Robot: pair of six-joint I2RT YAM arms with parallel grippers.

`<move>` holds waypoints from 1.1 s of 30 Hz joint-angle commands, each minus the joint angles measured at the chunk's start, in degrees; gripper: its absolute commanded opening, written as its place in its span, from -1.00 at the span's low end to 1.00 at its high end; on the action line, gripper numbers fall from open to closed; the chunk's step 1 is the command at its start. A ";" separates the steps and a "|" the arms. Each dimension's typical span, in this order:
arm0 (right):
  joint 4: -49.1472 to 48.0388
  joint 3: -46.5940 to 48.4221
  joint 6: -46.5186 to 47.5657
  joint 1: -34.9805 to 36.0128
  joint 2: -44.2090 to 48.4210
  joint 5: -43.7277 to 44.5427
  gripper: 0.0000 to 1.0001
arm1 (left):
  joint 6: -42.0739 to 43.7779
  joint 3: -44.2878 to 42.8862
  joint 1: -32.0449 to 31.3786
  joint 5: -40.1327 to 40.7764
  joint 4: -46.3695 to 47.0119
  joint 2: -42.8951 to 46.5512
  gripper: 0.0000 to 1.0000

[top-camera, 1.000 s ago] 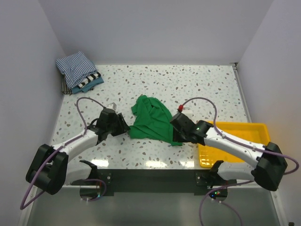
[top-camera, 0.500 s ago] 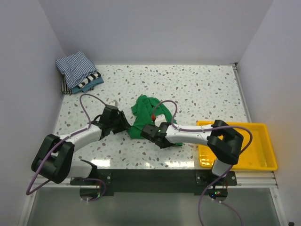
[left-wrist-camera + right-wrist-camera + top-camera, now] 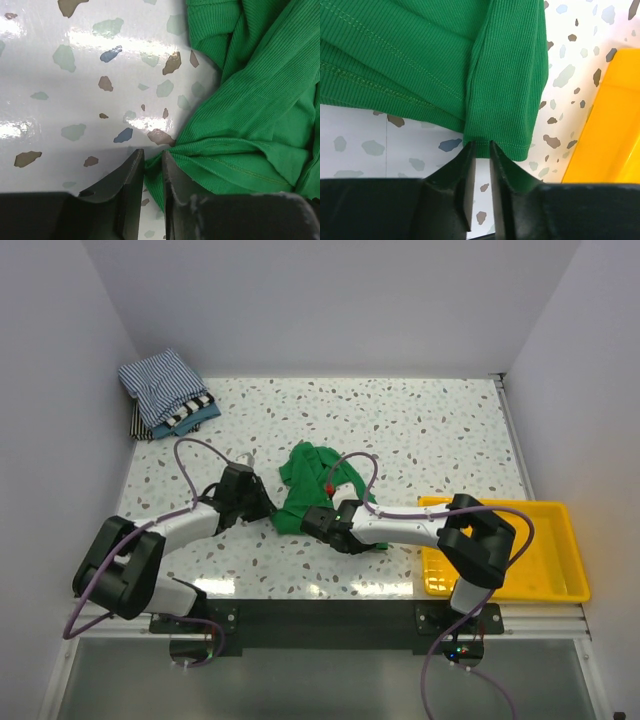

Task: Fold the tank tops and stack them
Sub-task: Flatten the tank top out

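A bright green tank top (image 3: 322,488) lies crumpled in the middle of the speckled table. My left gripper (image 3: 268,512) is at its near left edge. In the left wrist view the gripper (image 3: 152,159) has its jaws shut on a fold of the green tank top (image 3: 260,100). My right gripper (image 3: 312,522) reaches in low from the right to the near hem. In the right wrist view this gripper (image 3: 481,146) is closing over the hem of the green tank top (image 3: 505,75). Folded tank tops (image 3: 165,390), blue-and-white striped on top, are stacked at the far left corner.
A yellow plastic tray (image 3: 545,558) stands at the near right, and its wall (image 3: 615,125) shows close to the right gripper. The right arm's forearm (image 3: 400,530) lies across the table's front. White walls close in the table on three sides.
The right gripper has turned at the near hem of the green tank top. Both grippers' jaws have narrowed onto the cloth. The left gripper has barely moved.
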State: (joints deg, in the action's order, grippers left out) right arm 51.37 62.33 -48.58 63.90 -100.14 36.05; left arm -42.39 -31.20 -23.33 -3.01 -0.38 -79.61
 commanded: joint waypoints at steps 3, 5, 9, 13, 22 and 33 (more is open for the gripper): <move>-1.62 -0.19 0.06 0.09 -0.67 0.60 -0.65 | 1.17 -2.20 -0.14 -1.21 3.63 -0.02 -0.61; -2.24 -0.54 0.50 0.00 -0.06 -0.10 -0.66 | 1.35 -2.37 -0.13 -1.30 3.55 0.42 -0.75; -2.59 -0.36 0.59 0.00 1.95 -0.54 -0.40 | 1.43 -2.64 -0.13 -1.39 2.93 0.95 -0.92; -3.65 -0.10 1.38 0.00 1.70 -1.69 -0.38 | 1.43 -2.81 -0.13 -1.39 2.40 2.18 -1.00; -4.44 -1.59 1.03 -0.09 -0.93 -2.48 -0.36 | 1.79 -3.25 -0.13 -0.95 0.65 4.64 -1.00; 1.61 0.42 3.13 -3.34 7.28 0.68 -1.00 | 3.71 -9.30 -0.05 0.98 -7.95 9.73 -1.00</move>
State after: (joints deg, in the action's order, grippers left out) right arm 48.58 60.95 -46.28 62.11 -101.69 33.56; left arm -41.08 -34.81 -23.33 -3.60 -5.43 -73.54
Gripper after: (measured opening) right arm 0.011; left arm 0.020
